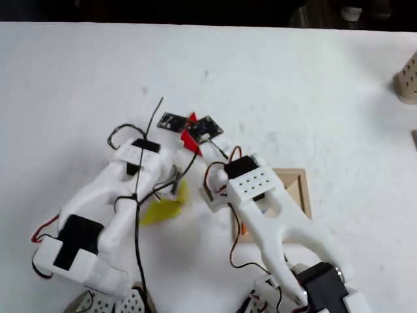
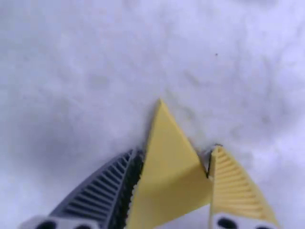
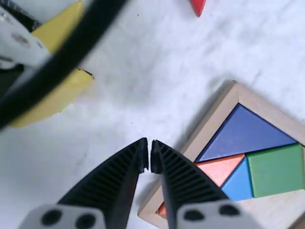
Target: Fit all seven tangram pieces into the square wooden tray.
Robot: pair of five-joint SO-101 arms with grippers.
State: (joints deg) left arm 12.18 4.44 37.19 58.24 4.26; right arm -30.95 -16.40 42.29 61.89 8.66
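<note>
My left tool point(image 2: 176, 151) is pinching the yellow triangle point(image 2: 167, 181): one ribbed finger presses each side, and the triangle's point sticks out past the fingertips towards the counter point(image 2: 95, 57). I cannot tell whether that point touches the surface. From above, the yellow triangle point(image 1: 163, 210) sits under my left arm, left of the tray point(image 1: 294, 176) and apart from it.

My right tool point(image 3: 148, 153) is pressed almost together, with a thin slit between the tips and nothing between them. It hangs over bare counter just beside the tray's point(image 3: 214, 119) outer edge, near one corner.

Four pieces lie in the tray, edge to edge. The blue triangle point(image 3: 243, 133) lies along the rim nearest my right tool. The green piece point(image 3: 276, 169) is beside it, with the orange parallelogram point(image 3: 221, 169) and the light-blue triangle point(image 3: 238, 183) tucked against them. My right finger hides part of the orange one.

The red piece point(image 1: 189, 139) lies on the counter point(image 1: 293, 85) beyond both tools, well apart from the tray. Its tip point(image 3: 198, 5) shows in my right wrist view. A black cable point(image 3: 62, 62) crosses that view in front of my left tool.
</note>
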